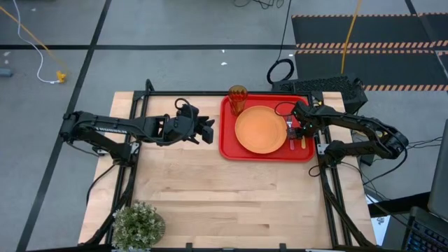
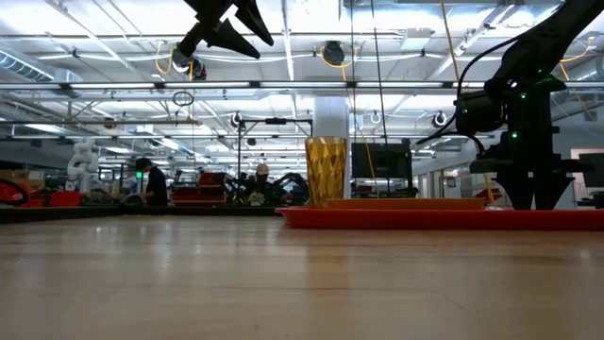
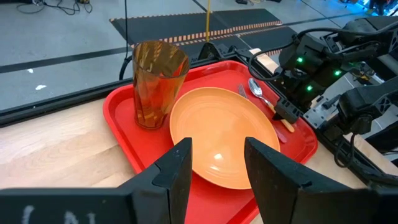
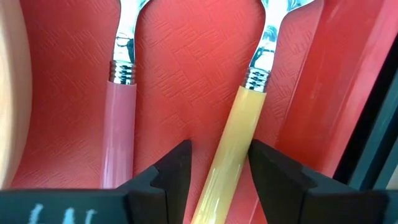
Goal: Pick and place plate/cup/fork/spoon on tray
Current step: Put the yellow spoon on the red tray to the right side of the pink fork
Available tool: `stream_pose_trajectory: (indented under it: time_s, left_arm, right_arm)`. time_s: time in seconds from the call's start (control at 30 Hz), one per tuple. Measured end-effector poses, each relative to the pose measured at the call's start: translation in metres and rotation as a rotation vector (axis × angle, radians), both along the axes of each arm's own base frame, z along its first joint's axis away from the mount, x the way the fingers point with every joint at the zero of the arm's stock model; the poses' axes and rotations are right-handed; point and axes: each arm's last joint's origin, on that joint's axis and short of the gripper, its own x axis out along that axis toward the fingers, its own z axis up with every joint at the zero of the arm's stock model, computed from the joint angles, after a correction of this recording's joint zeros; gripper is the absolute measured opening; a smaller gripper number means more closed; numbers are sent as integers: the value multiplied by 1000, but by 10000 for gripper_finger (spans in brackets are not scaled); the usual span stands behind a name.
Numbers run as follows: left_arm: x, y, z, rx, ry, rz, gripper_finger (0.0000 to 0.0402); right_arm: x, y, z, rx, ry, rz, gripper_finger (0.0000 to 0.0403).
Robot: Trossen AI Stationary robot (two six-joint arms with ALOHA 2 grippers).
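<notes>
The red tray (image 1: 227, 120) lies at the table's far right. On it lie the orange plate (image 1: 260, 129) and, right of the plate, the red-handled fork (image 4: 118, 137) and the yellow-handled spoon (image 4: 233, 143), side by side. The amber cup (image 1: 237, 99) stands upright in the tray's far left corner. My right gripper (image 4: 219, 174) is open, low over the tray, with a finger on each side of the spoon's handle. My left gripper (image 1: 208, 131) is open and empty, in the air just left of the tray; its wrist view looks over the plate (image 3: 224, 134) and the cup (image 3: 152, 84). My right gripper comes from above with its fingers across the spoon's yellow handle (image 4: 227, 168), which lies flat on the tray. A strip of tray shows between one finger (image 4: 171, 174) and the handle. Whether the other finger (image 4: 273, 174) touches the handle, I cannot tell.
A potted plant (image 1: 138, 224) stands at the table's near left corner. Bare wood lies between the plant and the tray. Cables and a dark box (image 1: 329, 87) sit past the table's far right edge.
</notes>
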Motion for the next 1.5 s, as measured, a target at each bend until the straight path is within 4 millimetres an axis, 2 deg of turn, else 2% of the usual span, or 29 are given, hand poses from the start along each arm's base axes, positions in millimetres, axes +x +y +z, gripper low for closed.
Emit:
stream_pose_trajectory:
  time_s: [0.63,1.5]
  left_arm:
    - [0,0,0,-1,0,0,147]
    - [0,0,0,-2,-1,1,147]
  right_arm:
    - [0,-1,0,-7,-3,0,153]
    - [6,-9,1,-121,-30,-1,153]
